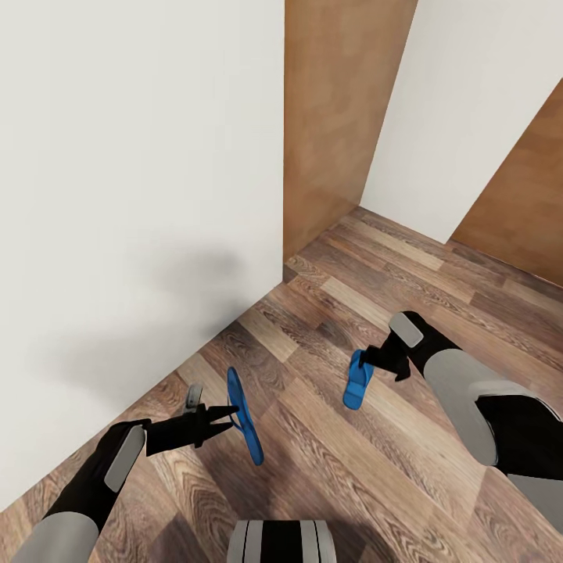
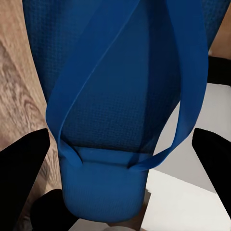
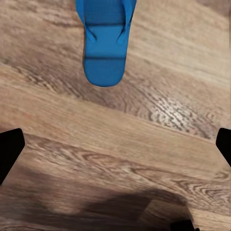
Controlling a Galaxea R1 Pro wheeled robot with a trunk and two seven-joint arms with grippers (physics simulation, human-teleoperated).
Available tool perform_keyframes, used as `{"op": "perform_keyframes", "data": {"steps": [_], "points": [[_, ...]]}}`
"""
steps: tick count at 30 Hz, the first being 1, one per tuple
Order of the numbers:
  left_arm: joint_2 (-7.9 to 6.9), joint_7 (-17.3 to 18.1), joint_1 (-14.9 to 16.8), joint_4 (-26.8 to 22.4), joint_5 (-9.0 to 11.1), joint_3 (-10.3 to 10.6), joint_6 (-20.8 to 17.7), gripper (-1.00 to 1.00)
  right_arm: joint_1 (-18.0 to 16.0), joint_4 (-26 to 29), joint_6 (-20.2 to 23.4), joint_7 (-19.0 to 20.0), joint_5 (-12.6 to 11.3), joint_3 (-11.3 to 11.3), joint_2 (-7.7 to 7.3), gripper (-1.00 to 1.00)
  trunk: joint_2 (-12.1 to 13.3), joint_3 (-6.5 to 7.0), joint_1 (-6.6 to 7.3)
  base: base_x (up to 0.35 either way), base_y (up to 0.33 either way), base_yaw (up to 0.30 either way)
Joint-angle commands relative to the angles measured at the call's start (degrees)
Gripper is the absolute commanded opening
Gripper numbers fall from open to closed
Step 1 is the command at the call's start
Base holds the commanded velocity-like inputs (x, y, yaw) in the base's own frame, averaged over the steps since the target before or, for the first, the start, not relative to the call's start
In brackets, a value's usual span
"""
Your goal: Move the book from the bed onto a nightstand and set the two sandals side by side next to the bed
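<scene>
Head view: the left gripper (image 1: 227, 413), black on a grey and black arm, sits at about 7 o'clock. Its fingers pinch a flat bright blue sandal (image 1: 244, 416) by the strap, so the sandal hangs on edge above the brown wood-plank floor (image 1: 375, 461). The right gripper (image 1: 371, 361) sits at about 4 o'clock, and a second blue sandal (image 1: 356, 383) lies on the floor by its fingers, strap side up. A plain white wall (image 1: 133, 195) fills the left half; a brown wooden panel (image 1: 336, 109) stands at 12 o'clock.

Left wrist view: the strapped side of the blue sandal (image 2: 120, 110) lies close between the two black fingers (image 2: 21, 163), its rounded end at 6 o'clock.

Right wrist view: two black fingers (image 3: 9, 147) show at 9 and 3 o'clock, wide apart, and the second sandal's (image 3: 105, 48) end appears at 12 o'clock over the plank floor (image 3: 125, 144). Those fingers do not grip it.
</scene>
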State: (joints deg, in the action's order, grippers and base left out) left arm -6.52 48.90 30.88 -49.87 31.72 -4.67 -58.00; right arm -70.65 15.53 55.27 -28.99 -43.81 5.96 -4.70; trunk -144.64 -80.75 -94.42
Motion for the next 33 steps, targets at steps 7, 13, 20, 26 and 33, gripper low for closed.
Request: {"op": "perform_keyframes", "data": {"steps": [7, 13, 20, 26, 33], "points": [[-0.06, 0.3, 0.0, 0.5, -0.1, -0.1, -0.2, -1.0, 0.0, 0.1, -1.3, -0.3, -0.7, 0.5, -0.03, 1.0, 0.0, -0.04, 0.01, 0.043, 0.0, 0.0], [-0.06, 0.3, 0.0, 0.7, 0.0, -0.1, -0.2, -1.0, 0.0, 0.1, -1.5, -0.3, -0.7, 0.5, -0.03, 1.0, 0.0, -0.04, 0.01, 0.1, 0.0, 0.0], [-0.07, 0.3, 0.0, 0.8, 0.0, -0.2, -0.2, -1.0, 0.0, 0.1, -1.6, -0.4, -0.7, 0.5, -0.05, 1.0, 0.0, -0.04, 0.01, 0.101, 0.0, 0.0], [-0.07, 0.3, 0.0, 0.8, 0.0, -0.1, -0.2, -1.0, 0.0, 0.1, -1.6, -0.4, -0.7, 0.5, -0.05, 1.0, 0.0, -0.04, 0.01, 0.101, 0.0, 0.0], [-0.07, 0.3, 0.0, 0.8, 0.0, -0.1, -0.2, -1.0, 0.0, 0.1, -1.6, -0.4, -0.7, 0.4, -0.05, 1.0, 0.0, -0.04, 0.01, 0.1, 0.0, 0.0]]}}
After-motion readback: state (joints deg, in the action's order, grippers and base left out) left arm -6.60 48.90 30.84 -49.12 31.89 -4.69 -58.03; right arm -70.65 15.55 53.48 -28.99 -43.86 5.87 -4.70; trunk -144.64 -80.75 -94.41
